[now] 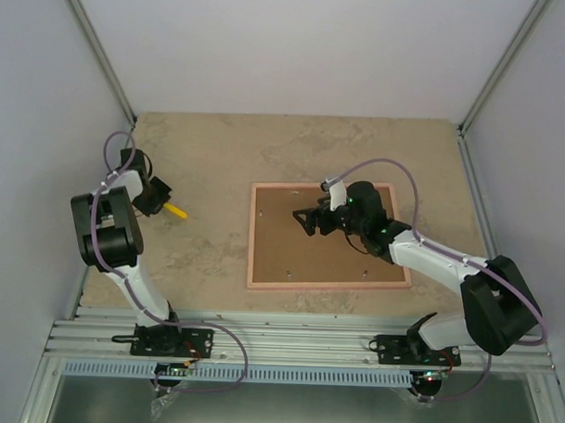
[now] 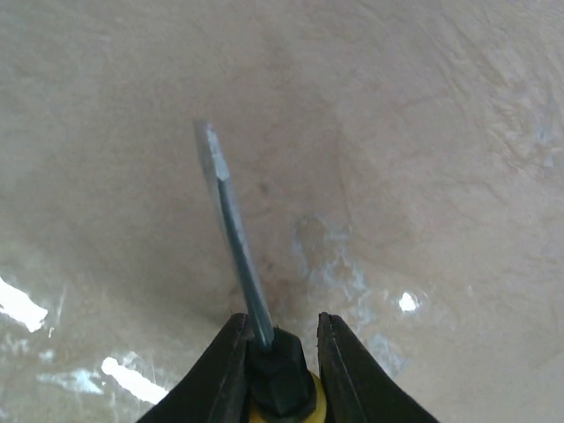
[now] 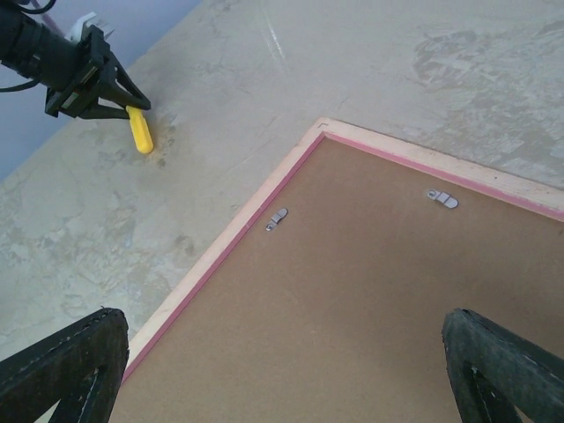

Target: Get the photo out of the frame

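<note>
A mottled beige table (image 1: pixel 210 153) carries the pink frame (image 1: pixel 290 254), lying flat with its brown back up (several small clips (image 3: pixel 278 218) show on it). The right gripper (image 1: pixel 306 222) hangs over that back, jaws spread wide and empty. Well to the left, the left gripper (image 2: pixel 280 352) clamps a yellow-handled screwdriver (image 2: pixel 231 229)
</note>
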You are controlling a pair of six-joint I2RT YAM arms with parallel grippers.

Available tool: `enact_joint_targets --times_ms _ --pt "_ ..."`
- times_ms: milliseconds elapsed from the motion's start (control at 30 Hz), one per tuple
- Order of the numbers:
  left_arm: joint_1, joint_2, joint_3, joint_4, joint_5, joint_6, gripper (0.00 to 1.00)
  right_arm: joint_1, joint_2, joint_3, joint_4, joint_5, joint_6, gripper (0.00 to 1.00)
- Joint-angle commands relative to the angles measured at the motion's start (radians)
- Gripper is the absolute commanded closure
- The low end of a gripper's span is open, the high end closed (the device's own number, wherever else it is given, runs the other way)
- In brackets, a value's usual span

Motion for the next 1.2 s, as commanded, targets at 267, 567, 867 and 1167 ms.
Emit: enact_joint_targets --times_ms 267,567,867,1167 --pt "0.007 0.127 0.055 -0.088 -0.119 0.083 0.68 -0.029 -0.009 -0.012 0.026 -0.001 -0.013 0.02" --pt "0.007 0.053 0.060 -0.124 -0.138 0.088 0.54 -0.048 -0.004 0.004 0.003 -0.010 -0.004 0.02" --pt "-0.081 -0.181 -0.037 -0.125 -0.049 0.104 0.42 -0.071 -0.035 0.022 -0.047 -0.009 -0.015 0.02" --pt "-0.340 -0.370 -0.118 -0.173 -0.054 0.089 0.31 -0.076 -0.105 0.008 -0.133 0.011 -0.008 0.02"
